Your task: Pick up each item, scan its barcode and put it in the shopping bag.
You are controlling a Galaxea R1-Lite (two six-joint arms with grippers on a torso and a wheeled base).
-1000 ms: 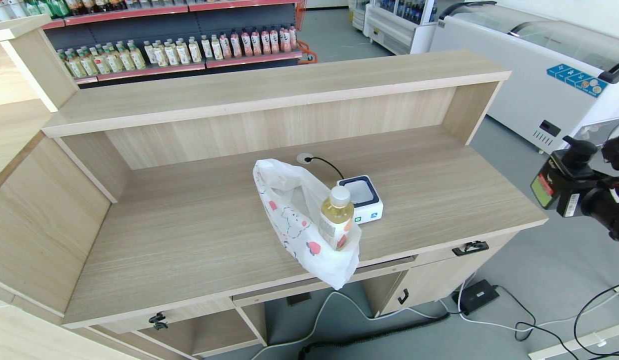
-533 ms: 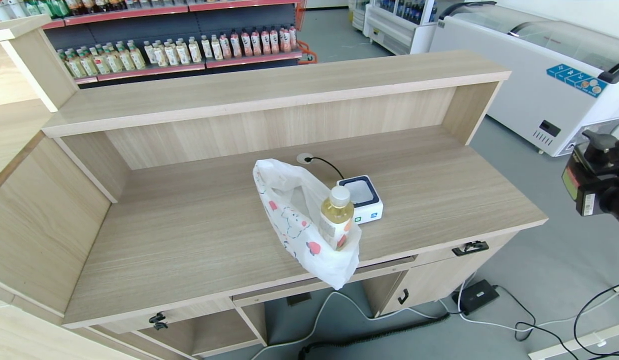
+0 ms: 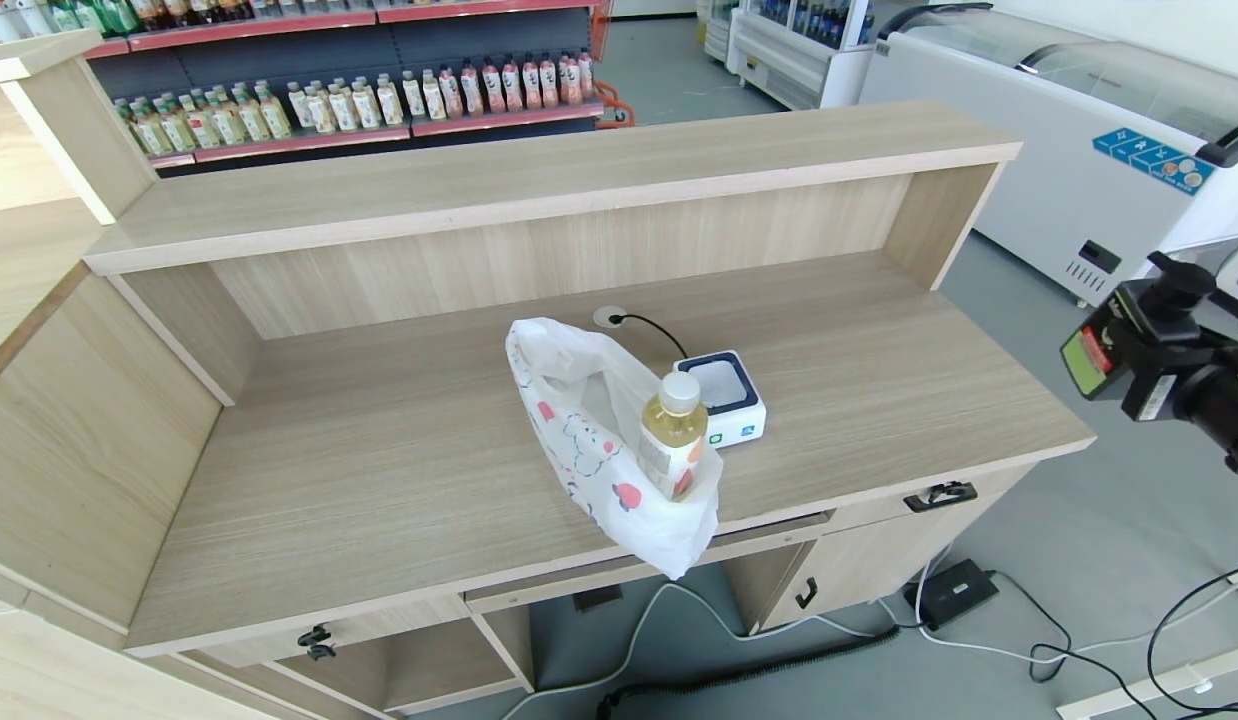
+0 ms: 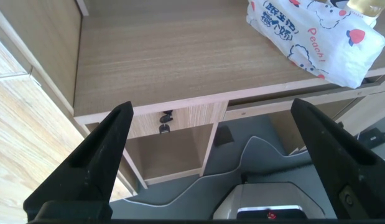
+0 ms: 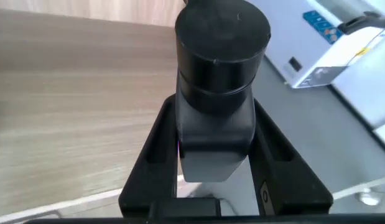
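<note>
Hanging right of the counter (image 3: 1019, 420), right fingers (image 5: 145, 165) clamp a black bottle (image 3: 1119, 355); left fingers (image 4: 99, 155) spread apart.

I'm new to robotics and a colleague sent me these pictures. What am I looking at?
This is a two-armed robot at a shop checkout. The wide view comes from its head camera, the two close ones from its wrists. On the wooden counter stand a patterned shopping bag with a bottle of yellow drink inside and, beside it, a white barcode scanner. The right end effector, off the counter's right end, grips a dark capped container. The left end effector is open and empty, above the counter top's height, before the counter's front.
</note>
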